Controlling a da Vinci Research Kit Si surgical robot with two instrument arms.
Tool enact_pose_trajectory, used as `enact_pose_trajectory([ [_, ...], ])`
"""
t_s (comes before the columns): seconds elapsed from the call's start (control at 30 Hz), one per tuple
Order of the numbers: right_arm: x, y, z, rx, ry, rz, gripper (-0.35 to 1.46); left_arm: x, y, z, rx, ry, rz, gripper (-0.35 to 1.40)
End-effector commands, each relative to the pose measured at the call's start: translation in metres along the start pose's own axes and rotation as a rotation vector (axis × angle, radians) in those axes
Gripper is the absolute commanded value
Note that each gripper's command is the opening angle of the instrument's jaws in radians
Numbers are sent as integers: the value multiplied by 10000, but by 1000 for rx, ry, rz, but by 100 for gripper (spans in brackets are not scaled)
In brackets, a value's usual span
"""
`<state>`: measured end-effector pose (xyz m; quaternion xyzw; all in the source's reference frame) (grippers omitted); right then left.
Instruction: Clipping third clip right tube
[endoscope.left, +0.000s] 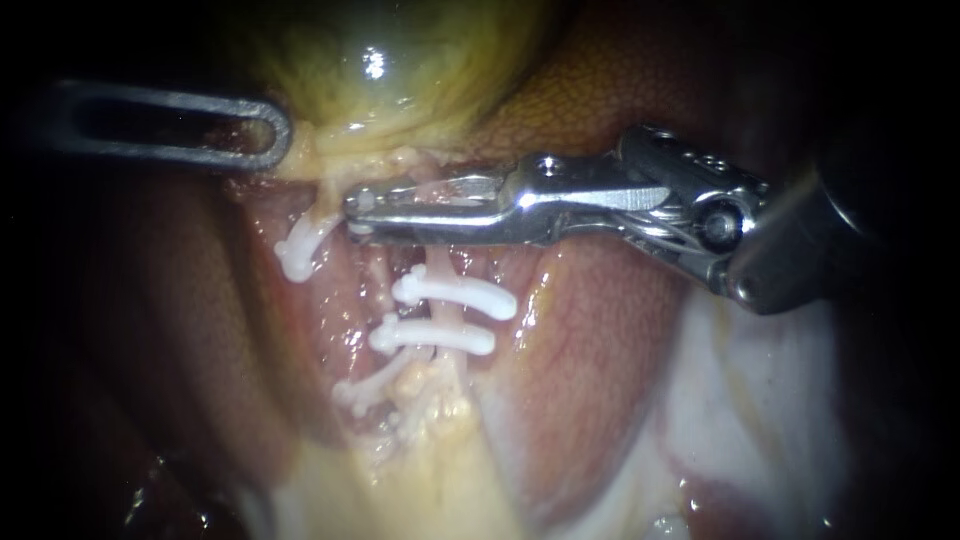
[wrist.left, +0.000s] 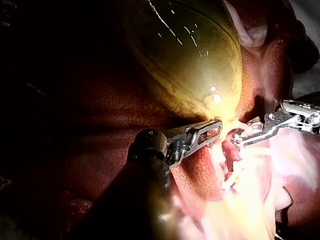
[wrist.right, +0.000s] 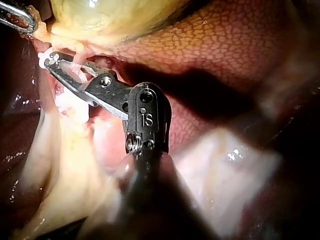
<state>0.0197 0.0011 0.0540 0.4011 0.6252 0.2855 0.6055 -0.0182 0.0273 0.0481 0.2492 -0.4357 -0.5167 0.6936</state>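
My left instrument (endoscope.left: 272, 132) is clamped on the lower edge of the gallbladder (endoscope.left: 380, 60). I judge it is lifting that edge so the tubes beneath lie stretched and exposed. My right instrument (endoscope.left: 356, 212) reaches across the right tube (endoscope.left: 447, 314), jaws squeezed on a new clip (endoscope.left: 358, 228). It sits just above the two clips (endoscope.left: 455, 293) already placed, on the gallbladder side, so the clips don't crowd each other.

Endo close-up; both wrist cams share gallbladder (wrist.left: 190, 55).
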Motion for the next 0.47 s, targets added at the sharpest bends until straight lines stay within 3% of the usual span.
enact_pose_trajectory([
  [0.03, 0, 0, 0, 1, 0, 0, -35, 0, 0, 0, 0, 0, 0, -35],
  [0.47, 0, -1, 0, 13, -5, 0, -35, 1, 0, 1, -1, 0, 1, -35],
])
